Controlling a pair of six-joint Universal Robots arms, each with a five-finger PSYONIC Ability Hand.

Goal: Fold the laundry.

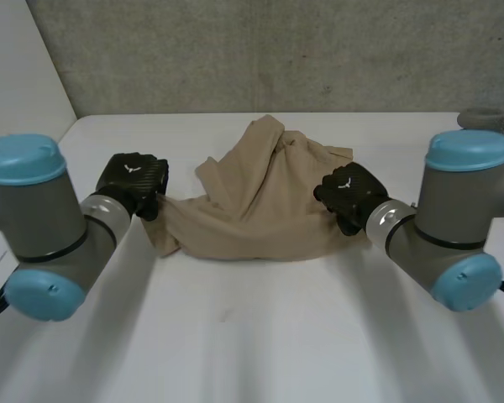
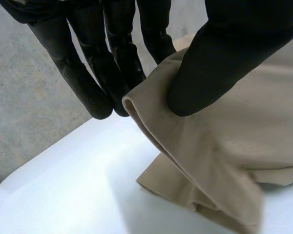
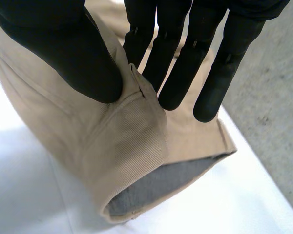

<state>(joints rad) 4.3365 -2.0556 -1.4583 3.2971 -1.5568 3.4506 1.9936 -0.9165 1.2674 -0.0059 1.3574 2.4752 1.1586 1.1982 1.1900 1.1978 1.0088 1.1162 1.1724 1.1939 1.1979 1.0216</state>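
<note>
White table: takes up the lower two thirds of the head view. White panel at the left edge of the frame.

Concrete wall: grey, across the top of the head view, behind the table's far edge.

Left arm: comes in from the lower left of the head view. Right arm: comes in from the right edge. Both reach toward the centre.

Beige garment: lies crumpled on the table just above the centre of the head view. It bunches to a peak at the top, spreads wider along its lower edge, and has a narrow tail drawn out to the left.

Left hand: left of centre in the head view, at the garment's left tail. In the left wrist view its thumb presses a folded edge of the cloth against the fingers. The pinch is closed and that edge is held off the table.

Right hand: right of centre in the head view, on the garment's right edge. In the right wrist view its thumb and fingers nip a seam between them. Beyond the fingertips, a hemmed opening with a grey lining sits on the table.

Grey fabric item: upper right edge of the head view, well apart from the garment. Cannot tell what it is.
</note>
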